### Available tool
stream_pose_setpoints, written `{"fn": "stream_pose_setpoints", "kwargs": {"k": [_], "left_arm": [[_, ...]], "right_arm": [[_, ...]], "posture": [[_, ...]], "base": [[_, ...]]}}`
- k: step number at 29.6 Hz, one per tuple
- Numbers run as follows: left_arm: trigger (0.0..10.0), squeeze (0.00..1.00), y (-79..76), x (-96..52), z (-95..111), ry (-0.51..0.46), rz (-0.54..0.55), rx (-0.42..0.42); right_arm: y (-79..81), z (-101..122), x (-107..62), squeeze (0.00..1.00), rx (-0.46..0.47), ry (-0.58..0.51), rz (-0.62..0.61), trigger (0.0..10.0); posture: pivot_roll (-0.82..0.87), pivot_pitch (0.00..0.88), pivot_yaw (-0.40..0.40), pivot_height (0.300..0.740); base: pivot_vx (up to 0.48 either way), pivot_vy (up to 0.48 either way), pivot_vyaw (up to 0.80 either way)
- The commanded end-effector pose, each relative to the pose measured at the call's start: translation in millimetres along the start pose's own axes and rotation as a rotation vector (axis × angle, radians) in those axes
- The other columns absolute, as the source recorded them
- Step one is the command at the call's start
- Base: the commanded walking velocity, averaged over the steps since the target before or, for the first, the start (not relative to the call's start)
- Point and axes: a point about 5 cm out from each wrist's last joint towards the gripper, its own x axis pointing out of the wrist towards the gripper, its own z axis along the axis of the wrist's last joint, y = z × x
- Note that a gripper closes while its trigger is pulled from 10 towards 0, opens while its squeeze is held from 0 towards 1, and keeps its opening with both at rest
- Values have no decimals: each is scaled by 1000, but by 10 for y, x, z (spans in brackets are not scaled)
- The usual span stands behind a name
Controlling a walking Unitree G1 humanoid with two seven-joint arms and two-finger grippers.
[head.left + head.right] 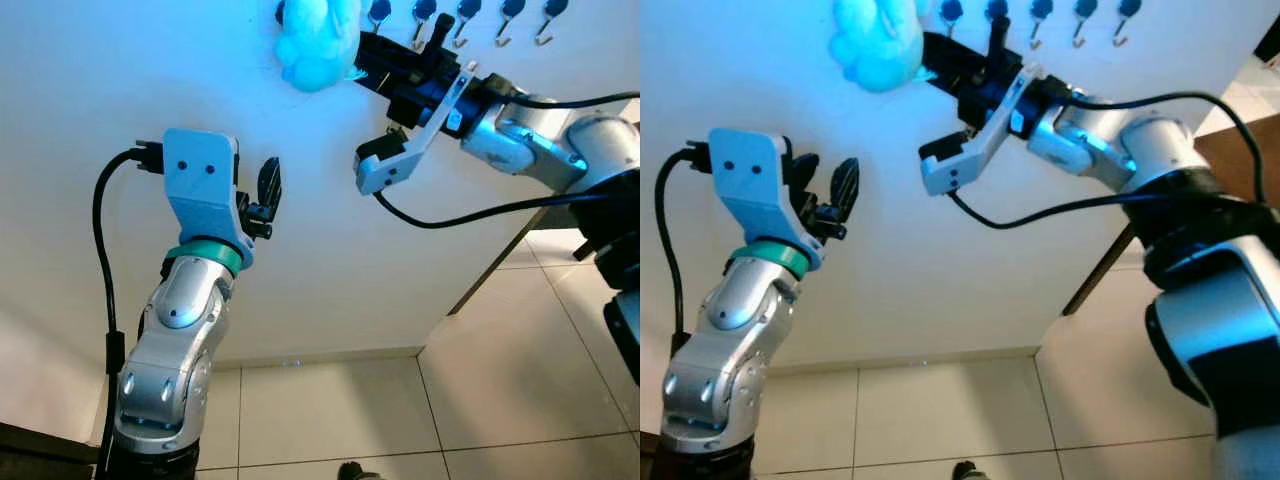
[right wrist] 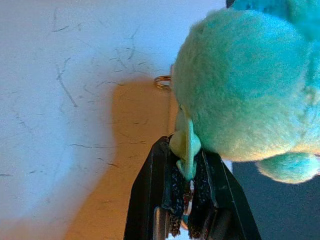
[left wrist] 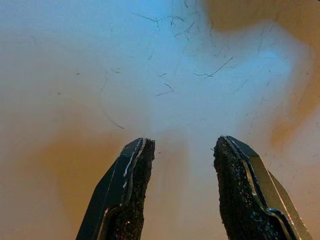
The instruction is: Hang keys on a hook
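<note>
Two arms reach up against the white wall [image 1: 120, 80], which is the largest thing in view, with tiled floor [image 1: 500, 380] below. The right gripper [image 2: 187, 192] is raised high toward the row of hooks [image 1: 470, 25] near the top of the wall; the left gripper [image 3: 182, 170] hovers lower, near the bare wall, its jaws apart and empty.

The fluffy turquoise pompom [image 1: 320, 40] of the keys hangs at the tip of the right gripper, beside the leftmost hooks. In the right wrist view the jaws are clamped on the small pale-green tab [image 2: 186, 147] under the pompom, and the curved metal end of a wall hook shows just beside it. The keys themselves cannot be made out.

To do this step well, the ring, not the fluff, should probably be brought over a hook's upturned tip and lowered until it catches before the jaws let go.
</note>
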Motion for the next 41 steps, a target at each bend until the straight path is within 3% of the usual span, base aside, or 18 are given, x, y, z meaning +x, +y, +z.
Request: {"fn": "stream_pose_setpoints", "kwargs": {"k": [1,12,26,27,28,29,34,35,36,41], "left_arm": [[10000,0,-7,6,-15,5,-5,1],[10000,0,-5,6,-15,4,-6,4],[10000,0,-5,5,-19,7,-7,5],[10000,0,-4,5,-19,7,-6,5],[10000,0,-4,5,-19,7,-6,5],[10000,0,-3,5,-19,7,-5,5],[10000,0,0,8,-18,7,-4,6],[10000,0,1,8,-20,8,-4,6],[10000,0,2,10,-21,8,-5,6],[10000,0,0,12,-24,9,-6,6]], "right_arm": [[252,302,42,0,44,-174,113,10000],[404,286,-9,0,76,-156,195,10000],[289,134,39,0,109,-28,76,10000],[286,125,41,820,117,-20,75,10000],[286,125,41,820,117,-20,75,10000],[305,125,35,1000,130,-17,90,10000],[343,132,26,1000,144,-16,119,10000],[357,139,21,831,144,-19,125,10000],[339,148,23,0,146,-30,110,10000],[291,158,28,0,146,-52,76,10000]], "posture": [[-68,133,107,740],[-66,132,108,740],[-66,134,108,740],[-66,134,108,740],[-66,134,108,740],[-66,134,108,740],[-64,136,108,740],[-64,136,108,740],[-64,137,110,740],[-66,138,111,740]], "base": [[0,0,0],[0,0,0],[0,0,0],[0,0,0],[0,0,0],[0,0,0],[0,0,0],[0,0,0],[0,0,0],[0,0,0]]}}
